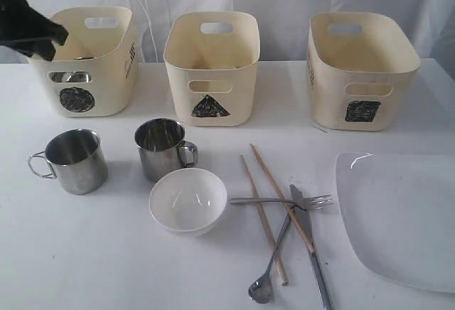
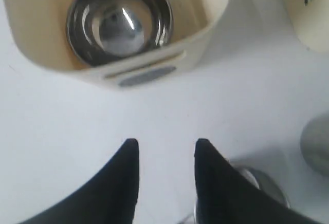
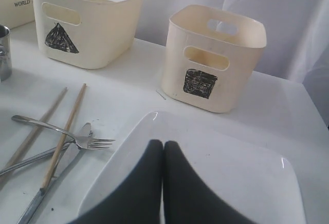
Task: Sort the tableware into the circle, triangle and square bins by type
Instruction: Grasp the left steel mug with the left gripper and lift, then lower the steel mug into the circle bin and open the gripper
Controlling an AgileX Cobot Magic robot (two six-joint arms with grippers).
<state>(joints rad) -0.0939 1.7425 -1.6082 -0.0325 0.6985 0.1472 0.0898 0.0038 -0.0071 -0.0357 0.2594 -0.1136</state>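
Left wrist view: my left claw open near circle bin, steel bowl inside; my right claw closed, far from that bin.

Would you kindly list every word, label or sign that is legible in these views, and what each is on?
"WORLD": printed on the side of the circle bin; the smaller print above it is too small to read.
Black circle mark: front of the same bin.
Black triangle mark: front of the triangle bin.
Black square mark: front of the square bin.
Dark print on the square bin's side: too blurred to read.
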